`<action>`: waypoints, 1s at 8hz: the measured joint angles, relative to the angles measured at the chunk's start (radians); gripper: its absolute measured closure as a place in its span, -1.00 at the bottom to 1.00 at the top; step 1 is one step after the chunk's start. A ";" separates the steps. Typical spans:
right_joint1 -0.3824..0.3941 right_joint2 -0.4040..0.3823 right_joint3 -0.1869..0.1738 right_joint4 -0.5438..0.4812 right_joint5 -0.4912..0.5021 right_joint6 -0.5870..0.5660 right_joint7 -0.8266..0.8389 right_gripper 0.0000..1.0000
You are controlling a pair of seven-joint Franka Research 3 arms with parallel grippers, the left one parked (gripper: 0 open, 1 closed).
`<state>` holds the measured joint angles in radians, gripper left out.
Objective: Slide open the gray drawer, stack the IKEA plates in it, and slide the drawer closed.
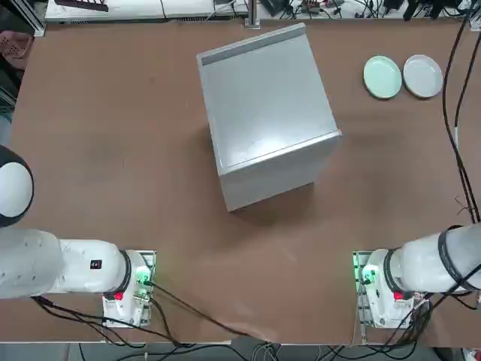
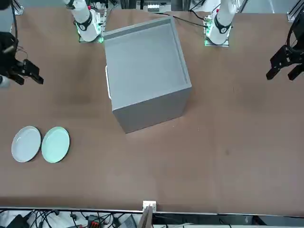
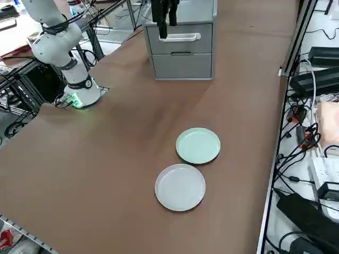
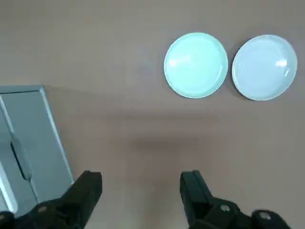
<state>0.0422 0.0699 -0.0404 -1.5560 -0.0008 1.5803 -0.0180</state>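
The gray cabinet (image 1: 267, 113) stands mid-table, turned a little. Its gray drawer (image 3: 183, 30) is shut, with a pale handle (image 3: 183, 37) on the front that faces the robot's right. Two IKEA plates lie side by side on the table at the far right: a mint green one (image 1: 382, 77) (image 4: 196, 65) and a white-gray one (image 1: 422, 76) (image 4: 264, 67). They do not overlap. My right gripper (image 4: 141, 188) (image 2: 28, 76) hangs open and empty, high over the table between the cabinet's front and the plates. It touches neither.
Brown tabletop (image 1: 113, 150) stretches around the cabinet. Cables (image 3: 296, 153) and power strips run along the table's far edge beyond the plates. The right arm's base (image 1: 379, 289) sits at the near edge.
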 joint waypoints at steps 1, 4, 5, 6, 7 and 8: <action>0.000 0.027 0.000 -0.001 0.022 0.002 -0.002 -1.00; 0.022 0.044 0.006 -0.038 0.206 0.052 -0.085 -1.00; 0.058 0.035 0.008 -0.080 0.235 0.120 -0.095 -1.00; 0.099 0.021 0.012 -0.145 0.270 0.199 -0.095 -1.00; 0.127 0.003 0.014 -0.211 0.297 0.242 -0.095 -1.00; 0.139 -0.012 0.014 -0.265 0.317 0.255 -0.095 -1.00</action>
<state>0.1812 0.0578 -0.0265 -1.8207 0.3159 1.8349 -0.1135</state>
